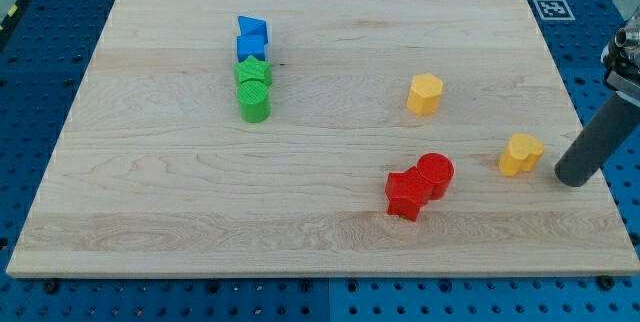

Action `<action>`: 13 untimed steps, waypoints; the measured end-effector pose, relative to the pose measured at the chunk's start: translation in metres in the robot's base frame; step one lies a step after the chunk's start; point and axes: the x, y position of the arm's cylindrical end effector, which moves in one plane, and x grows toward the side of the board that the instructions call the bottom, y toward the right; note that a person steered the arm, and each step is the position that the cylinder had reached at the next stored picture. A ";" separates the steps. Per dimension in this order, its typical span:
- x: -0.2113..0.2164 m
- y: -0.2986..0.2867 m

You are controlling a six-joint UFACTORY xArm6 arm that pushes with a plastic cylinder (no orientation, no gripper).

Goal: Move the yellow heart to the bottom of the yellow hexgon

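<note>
The yellow heart point(521, 153) lies on the wooden board near the view's right edge. The yellow hexagon point(425, 93) stands up and to the left of it, well apart. My tip point(574, 178) is the lower end of the dark rod, just to the right of the yellow heart and slightly below it, with a small gap between them.
A red cylinder point(435, 174) and a red block point(405, 195) touch each other left of the heart, toward the view's bottom. Two blue blocks point(252, 36) and two green blocks point(254, 90) form a column at the upper left. The wooden board's point(320, 242) right edge is close to my tip.
</note>
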 end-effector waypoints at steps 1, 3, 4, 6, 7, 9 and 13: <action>0.000 -0.036; -0.010 -0.067; 0.003 -0.056; 0.004 -0.032; -0.009 -0.026; -0.021 -0.056; -0.049 -0.083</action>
